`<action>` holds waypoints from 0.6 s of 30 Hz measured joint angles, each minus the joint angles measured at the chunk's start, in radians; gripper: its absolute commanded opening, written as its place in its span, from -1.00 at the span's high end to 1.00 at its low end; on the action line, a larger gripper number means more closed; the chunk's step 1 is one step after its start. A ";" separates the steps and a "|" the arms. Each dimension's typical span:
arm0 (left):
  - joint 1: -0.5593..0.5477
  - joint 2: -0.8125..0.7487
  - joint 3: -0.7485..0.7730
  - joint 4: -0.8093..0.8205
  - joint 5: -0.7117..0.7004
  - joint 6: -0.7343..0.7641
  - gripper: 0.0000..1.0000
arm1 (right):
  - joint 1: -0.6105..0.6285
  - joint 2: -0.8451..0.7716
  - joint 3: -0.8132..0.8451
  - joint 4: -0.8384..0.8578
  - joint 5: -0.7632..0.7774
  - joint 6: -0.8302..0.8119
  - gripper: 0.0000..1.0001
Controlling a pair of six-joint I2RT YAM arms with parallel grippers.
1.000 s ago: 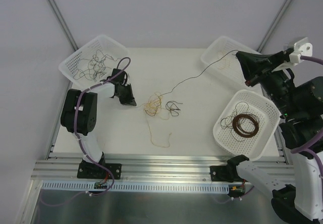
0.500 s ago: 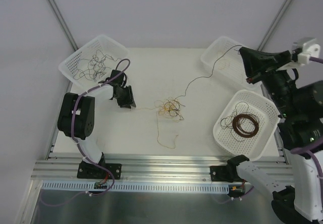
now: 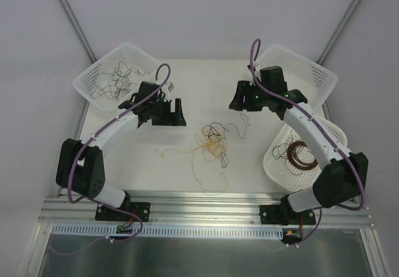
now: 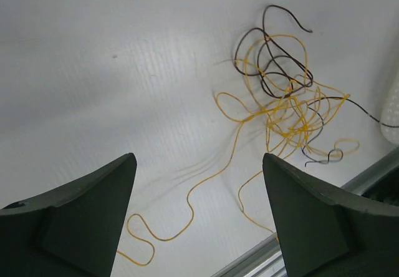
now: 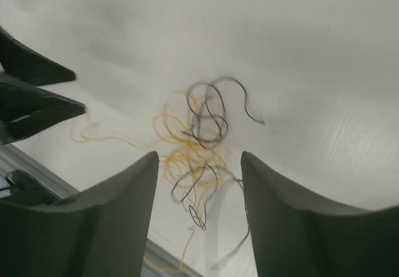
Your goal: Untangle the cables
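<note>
Several cables (image 3: 212,141) tangled; tail trails nearward

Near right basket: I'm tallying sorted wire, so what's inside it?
A dark-brown ring coil and loose dark strands lie in the basket; the right arm covers its far side.

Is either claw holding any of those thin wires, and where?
Neither. The left claw and the right claw both stand open and empty; the cables lie loose in a tangle on the table.
</note>
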 measured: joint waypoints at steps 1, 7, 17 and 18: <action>-0.014 0.000 0.001 0.002 0.011 0.006 -0.67 | 0.000 0.045 0.003 -0.028 0.011 0.005 -0.25; -0.111 0.004 0.016 0.004 0.090 0.052 -0.67 | 0.006 0.111 -0.047 -0.097 0.031 0.030 -0.29; -0.281 0.109 0.090 0.025 0.215 0.137 -0.66 | 0.084 -0.060 -0.212 -0.102 0.040 0.010 -0.27; -0.296 0.119 0.095 0.026 0.227 0.149 -0.66 | 0.085 -0.077 -0.231 -0.103 0.043 0.007 -0.26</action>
